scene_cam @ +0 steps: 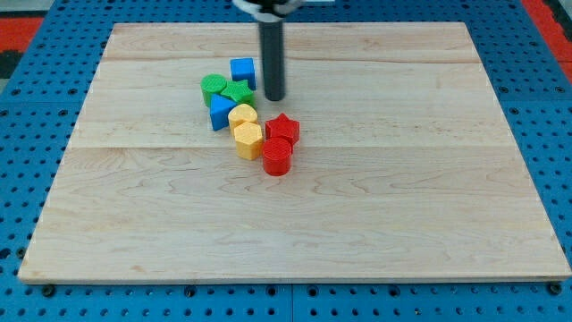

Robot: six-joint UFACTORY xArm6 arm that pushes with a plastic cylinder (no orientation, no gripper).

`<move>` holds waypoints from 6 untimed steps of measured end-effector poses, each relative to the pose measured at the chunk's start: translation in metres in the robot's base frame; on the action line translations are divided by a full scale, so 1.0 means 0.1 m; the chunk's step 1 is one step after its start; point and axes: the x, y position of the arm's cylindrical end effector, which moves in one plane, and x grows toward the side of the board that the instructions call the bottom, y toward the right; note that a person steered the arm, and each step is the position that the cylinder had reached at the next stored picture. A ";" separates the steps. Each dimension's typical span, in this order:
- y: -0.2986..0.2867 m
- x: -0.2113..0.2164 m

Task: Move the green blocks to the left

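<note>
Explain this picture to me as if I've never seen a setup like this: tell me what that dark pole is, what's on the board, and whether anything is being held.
This is one camera picture, looking down at an angle onto a pale wooden board that lies on a blue perforated table. The dark pole is a robot arm's rod. It has no grasping end effector, so it holds nothing; it only pushes. My tip rests on the board just to the view's right of a cluster of small blocks.

In the cluster: a blue cube at the top, a green cylinder and a green star below it, another blue block, two yellow blocks, a red star and a red cylinder. The tip stands apart from the green star, not touching it.
</note>
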 end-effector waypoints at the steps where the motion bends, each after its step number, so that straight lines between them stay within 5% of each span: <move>1: -0.19 0.31; 5: -1.30 -0.54; 6: -0.96 -0.39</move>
